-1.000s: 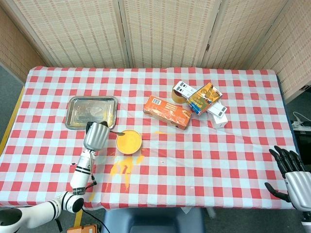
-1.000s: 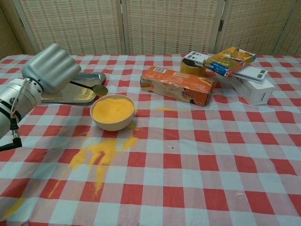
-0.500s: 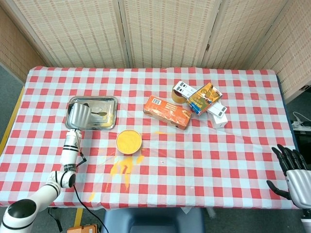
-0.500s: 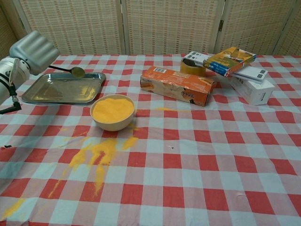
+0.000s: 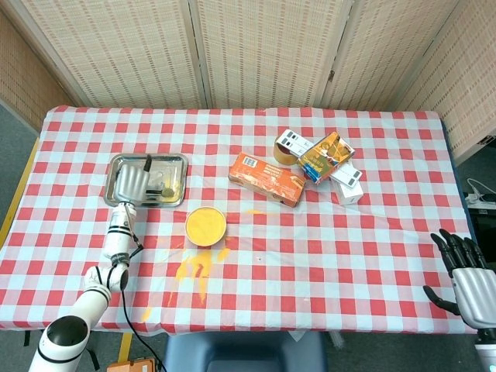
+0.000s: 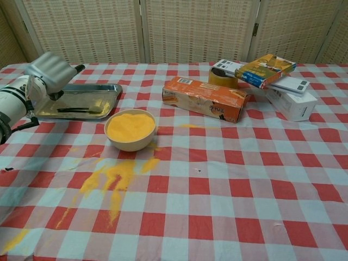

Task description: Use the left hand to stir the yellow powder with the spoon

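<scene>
The left hand (image 6: 50,71) is hovering over the metal tray (image 6: 111,90), and the spoon (image 6: 79,111) is lying flat in it, so nothing's getting stirred right now. Its fingers look loosened off the spoon (can't tell how far apart). The bowl of yellow powder (image 6: 130,128) is sitting beside the tray on the tabletop. I'm guessing the next move is pulling the hand away from the spoon.
</scene>
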Robot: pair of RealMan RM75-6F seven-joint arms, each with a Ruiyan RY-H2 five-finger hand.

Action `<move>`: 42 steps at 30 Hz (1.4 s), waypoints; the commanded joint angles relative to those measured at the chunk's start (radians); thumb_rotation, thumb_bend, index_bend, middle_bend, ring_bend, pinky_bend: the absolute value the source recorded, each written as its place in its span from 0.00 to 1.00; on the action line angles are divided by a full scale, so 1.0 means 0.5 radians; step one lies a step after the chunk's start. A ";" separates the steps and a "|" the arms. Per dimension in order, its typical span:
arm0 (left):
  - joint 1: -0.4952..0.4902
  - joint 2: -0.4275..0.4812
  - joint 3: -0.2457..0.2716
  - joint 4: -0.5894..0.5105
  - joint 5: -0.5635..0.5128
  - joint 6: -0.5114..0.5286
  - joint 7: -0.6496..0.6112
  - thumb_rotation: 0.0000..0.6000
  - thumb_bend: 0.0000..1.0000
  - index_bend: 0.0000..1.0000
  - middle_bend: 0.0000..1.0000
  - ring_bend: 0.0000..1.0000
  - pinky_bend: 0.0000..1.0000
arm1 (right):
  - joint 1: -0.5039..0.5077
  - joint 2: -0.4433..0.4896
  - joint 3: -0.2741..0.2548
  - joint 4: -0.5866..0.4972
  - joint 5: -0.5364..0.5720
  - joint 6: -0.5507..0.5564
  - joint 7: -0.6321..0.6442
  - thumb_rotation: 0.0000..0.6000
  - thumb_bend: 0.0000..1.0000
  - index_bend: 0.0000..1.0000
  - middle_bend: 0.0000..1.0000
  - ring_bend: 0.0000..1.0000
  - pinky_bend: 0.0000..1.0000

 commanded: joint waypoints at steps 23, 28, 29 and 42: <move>1.026 1.690 0.573 -2.972 0.319 0.748 -1.093 1.00 0.40 0.00 0.05 0.00 0.18 | 0.087 -0.150 0.025 0.053 0.113 -0.162 -0.186 1.00 0.15 0.00 0.00 0.00 0.00; 1.156 1.748 0.687 -2.910 0.405 0.838 -1.099 1.00 0.40 0.00 0.00 0.00 0.06 | 0.064 -0.151 0.014 0.053 0.070 -0.100 -0.206 1.00 0.15 0.00 0.00 0.00 0.00; 1.191 1.737 0.706 -2.884 0.417 0.877 -1.072 1.00 0.40 0.00 0.00 0.00 0.05 | 0.058 -0.150 0.011 0.055 0.064 -0.091 -0.213 1.00 0.15 0.00 0.00 0.00 0.00; 1.366 1.578 0.634 -2.628 0.614 1.241 -1.274 1.00 0.40 0.00 0.00 0.00 0.05 | 0.001 -0.151 0.014 0.060 0.065 0.013 -0.236 1.00 0.15 0.00 0.00 0.00 0.00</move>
